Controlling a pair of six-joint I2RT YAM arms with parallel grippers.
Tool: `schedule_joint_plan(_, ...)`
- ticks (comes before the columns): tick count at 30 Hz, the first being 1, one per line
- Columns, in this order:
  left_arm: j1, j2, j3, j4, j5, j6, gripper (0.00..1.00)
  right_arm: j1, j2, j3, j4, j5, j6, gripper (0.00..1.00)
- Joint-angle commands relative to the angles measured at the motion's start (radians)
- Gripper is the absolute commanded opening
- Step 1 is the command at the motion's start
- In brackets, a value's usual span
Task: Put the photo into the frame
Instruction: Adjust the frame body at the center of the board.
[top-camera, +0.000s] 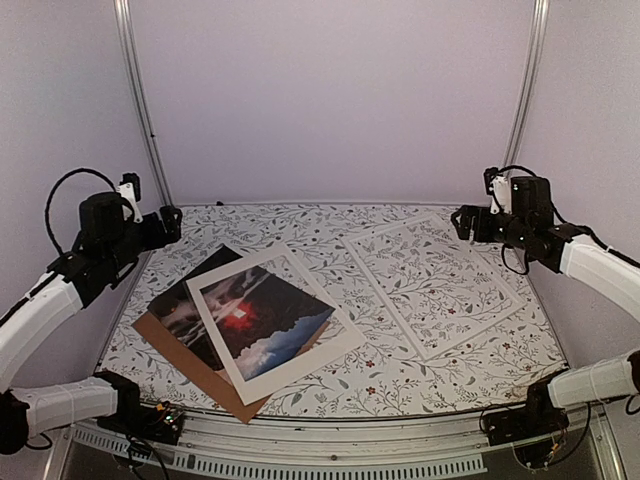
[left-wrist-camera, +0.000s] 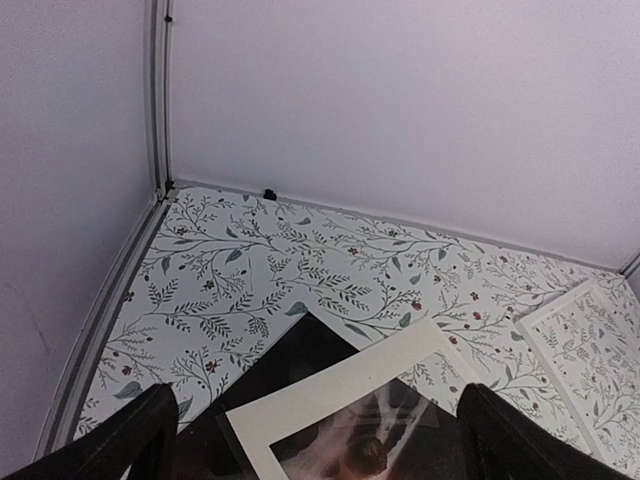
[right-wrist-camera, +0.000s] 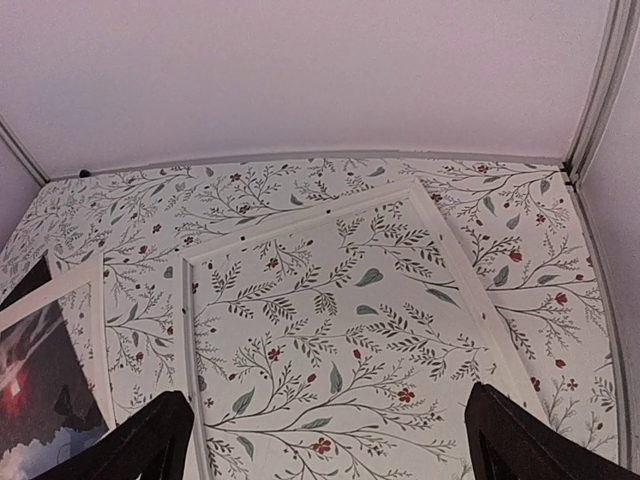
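The photo (top-camera: 262, 318), a dark cloudy print with a red glow, lies at the table's left under a wide white mat (top-camera: 300, 352), showing through the mat's window and past its left side (top-camera: 185, 305). The frame (top-camera: 432, 285), thin white rim round a clear pane, lies flat at the right. My left gripper (top-camera: 170, 222) hovers open above the table's far left. In the left wrist view the photo (left-wrist-camera: 295, 365) and mat (left-wrist-camera: 350, 385) lie below the gripper (left-wrist-camera: 318, 392). My right gripper (top-camera: 462, 222) hangs open above the frame (right-wrist-camera: 330, 300), its gap (right-wrist-camera: 328, 395) bare.
A brown backing board (top-camera: 180, 352) lies under the photo, angled toward the near left edge. Lilac walls close the back and both sides, with metal posts (top-camera: 140, 100) in the corners. The floral tablecloth (top-camera: 300, 225) shows between the two stacks.
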Motion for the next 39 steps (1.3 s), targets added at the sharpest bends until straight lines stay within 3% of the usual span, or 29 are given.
schedule_joint_plan(1, -0.004, 0.031, 0.009, -0.079, -0.008, -0.090, 1.00, 0.108, 0.089, 0.053, -0.103, 0.040, 0.019, 0.99)
schedule_joint_plan(10, -0.013, 0.078, -0.028, -0.114, 0.030, -0.174, 1.00, 0.339, 0.399, 0.146, -0.123, -0.035, 0.019, 0.99)
schedule_joint_plan(17, -0.020, 0.084, -0.094, -0.119, 0.054, -0.240, 1.00, 0.413, 0.598, 0.224, -0.162, -0.079, 0.060, 0.88)
schedule_joint_plan(32, -0.102, 0.237, -0.202, -0.086, 0.104, -0.379, 1.00, 0.432, 0.725, 0.255, -0.121, -0.149, 0.155, 0.63)
schedule_joint_plan(36, -0.118, 0.273, -0.231, -0.058, 0.117, -0.410, 1.00, 0.451, 0.741, 0.300, -0.098, -0.187, 0.158, 0.62)
schedule_joint_plan(39, -0.126, 0.293, -0.245, -0.057, 0.129, -0.422, 1.00, 0.452, 0.729, 0.323, -0.123, -0.086, 0.161, 0.71)
